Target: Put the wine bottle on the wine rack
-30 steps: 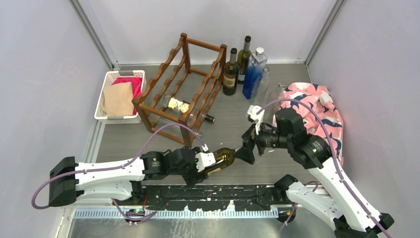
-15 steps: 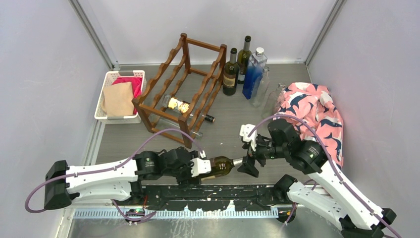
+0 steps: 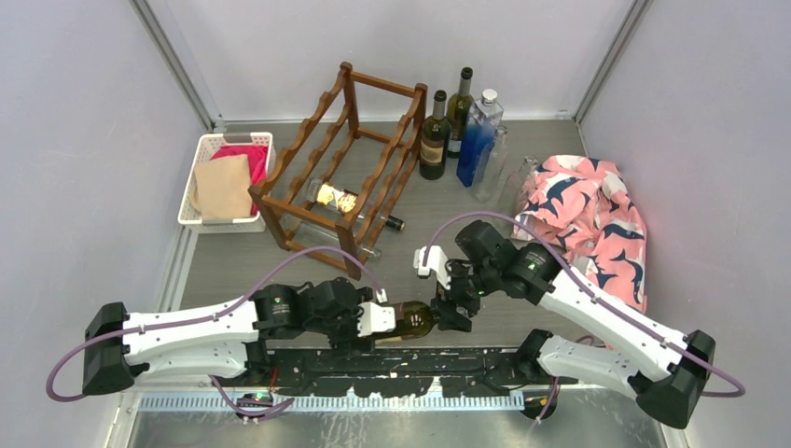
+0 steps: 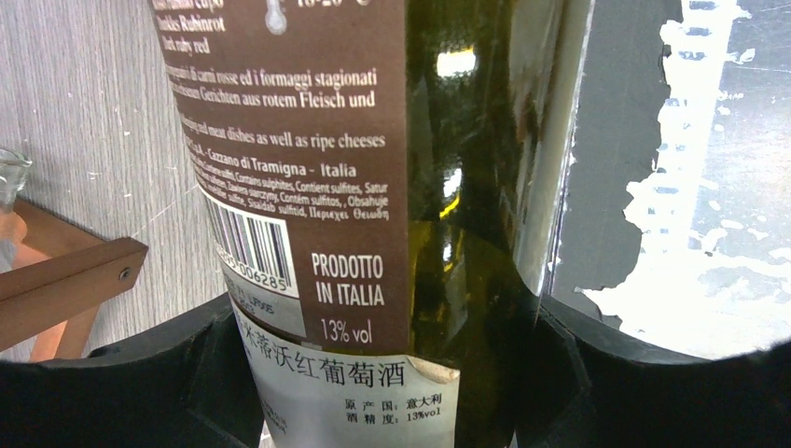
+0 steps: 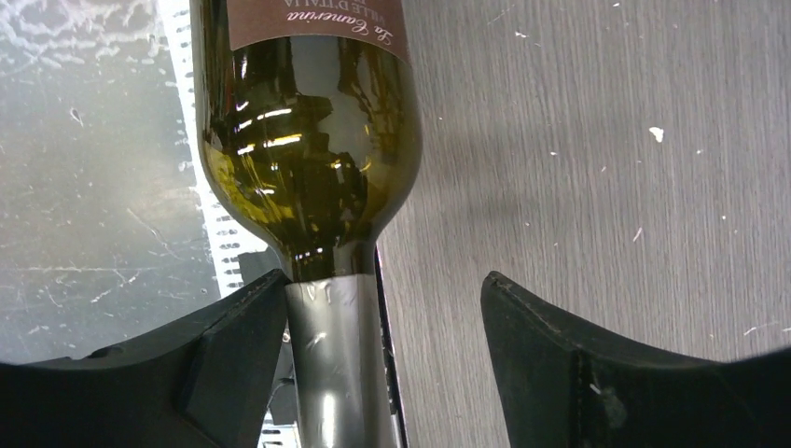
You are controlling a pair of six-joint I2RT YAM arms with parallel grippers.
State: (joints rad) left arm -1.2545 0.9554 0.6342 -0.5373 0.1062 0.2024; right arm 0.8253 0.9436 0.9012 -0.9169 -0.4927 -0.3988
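Note:
The wine bottle [image 3: 411, 319] is dark green glass with a brown label, and it is held tilted, neck end up, near the table's front edge. My left gripper [image 3: 375, 317] is shut on the bottle's body [image 4: 448, 187], one finger pressed on each side of it. My right gripper [image 3: 454, 311] is open around the silver-capped neck [image 5: 334, 355]. Its left finger [image 5: 215, 355] touches the neck and its right finger [image 5: 578, 364] stands well off it. The wine rack [image 3: 347, 154], dark reddish-brown wood, stands at the back centre-left, with one foot [image 4: 65, 280] showing in the left wrist view.
Another bottle [image 3: 353, 207] lies in the rack's low tier. Two dark bottles [image 3: 434, 135], a blue bottle [image 3: 478, 140] and a clear one [image 3: 492, 173] stand behind. A white basket [image 3: 207, 147] with cloths is at the left, and a patterned cloth [image 3: 588, 215] at the right.
My right gripper has swung down from off the bottle's tip to straddle its neck. My left gripper has shifted slightly left with the bottle, turning it.

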